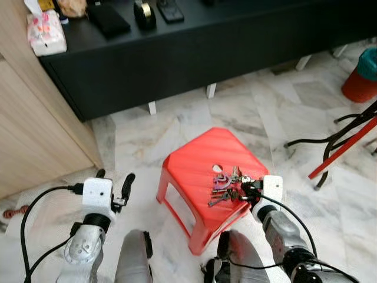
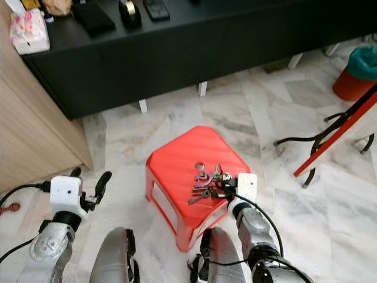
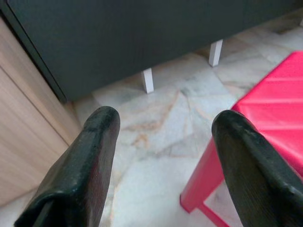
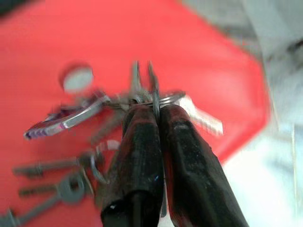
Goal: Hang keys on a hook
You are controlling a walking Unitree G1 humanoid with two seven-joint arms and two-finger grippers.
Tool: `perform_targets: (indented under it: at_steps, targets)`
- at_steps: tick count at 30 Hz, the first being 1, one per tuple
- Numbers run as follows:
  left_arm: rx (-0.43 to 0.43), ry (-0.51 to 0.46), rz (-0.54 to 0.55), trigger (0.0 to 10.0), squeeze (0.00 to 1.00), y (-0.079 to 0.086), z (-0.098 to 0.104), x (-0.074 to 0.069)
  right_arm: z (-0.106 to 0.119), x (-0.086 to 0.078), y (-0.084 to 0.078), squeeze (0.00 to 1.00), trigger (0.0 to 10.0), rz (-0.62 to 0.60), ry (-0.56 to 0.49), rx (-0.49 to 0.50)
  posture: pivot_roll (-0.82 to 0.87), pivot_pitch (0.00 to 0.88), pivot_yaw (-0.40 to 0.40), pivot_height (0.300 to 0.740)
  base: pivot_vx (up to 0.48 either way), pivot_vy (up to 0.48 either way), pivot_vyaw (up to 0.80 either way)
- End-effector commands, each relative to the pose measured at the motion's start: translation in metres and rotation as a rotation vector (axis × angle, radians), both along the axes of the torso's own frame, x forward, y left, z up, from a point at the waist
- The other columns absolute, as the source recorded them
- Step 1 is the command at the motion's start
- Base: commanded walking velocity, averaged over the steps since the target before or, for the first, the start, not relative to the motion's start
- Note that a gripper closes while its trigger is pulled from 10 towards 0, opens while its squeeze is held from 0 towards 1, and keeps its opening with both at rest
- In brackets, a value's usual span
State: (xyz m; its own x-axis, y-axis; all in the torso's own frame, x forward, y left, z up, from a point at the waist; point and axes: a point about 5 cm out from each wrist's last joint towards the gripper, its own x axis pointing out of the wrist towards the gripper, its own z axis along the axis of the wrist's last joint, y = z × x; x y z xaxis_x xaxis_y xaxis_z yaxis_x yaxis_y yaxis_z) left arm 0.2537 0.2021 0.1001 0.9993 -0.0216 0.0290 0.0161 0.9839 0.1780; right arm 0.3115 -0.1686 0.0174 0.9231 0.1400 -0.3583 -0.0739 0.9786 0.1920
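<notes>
The right gripper (image 4: 158, 111) is pinched tight on the ring of the keys (image 1: 225, 186), which lie on top of the red plastic stool (image 1: 194, 162). The left gripper (image 3: 163, 132) is wide open over the marble floor (image 1: 247, 112). Beyond the stool stands a long black cabinet (image 1: 194, 41).

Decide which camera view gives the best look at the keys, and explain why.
The right wrist view: the keys spread close across the red stool, with the right gripper pinched on their ring. Both eye views show them as a small cluster. The left wrist view faces the floor instead.
</notes>
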Motion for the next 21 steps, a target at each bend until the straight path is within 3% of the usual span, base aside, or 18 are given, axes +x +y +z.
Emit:
perform_targets:
  at_steps: [1, 12, 21]
  targets:
    - [0.02, 0.018, 0.016, 10.0, 0.0, 0.004, -0.006, -0.001, 0.006, 0.003, -0.007, 0.0, 0.0, -0.022, -0.045, 0.002, 0.14, 0.095, -0.093, 0.621, 0.0, 0.0, 0.0]
    - [0.016, 0.014, 0.042, 10.0, 0.0, 0.01, -0.015, 0.009, 0.031, 0.016, -0.01, 0.0, 0.0, 0.007, -0.198, 0.0, 0.12, 0.026, -0.099, 0.621, 0.0, 0.0, 0.0]
    - [-0.031, 0.08, 0.143, 10.0, 0.0, 0.028, -0.039, 0.007, 0.052, 0.023, -0.01, 0.0, 0.0, 0.024, -0.318, -0.009, 0.11, 0.0, -0.094, 0.621, 0.0, 0.0, 0.0]
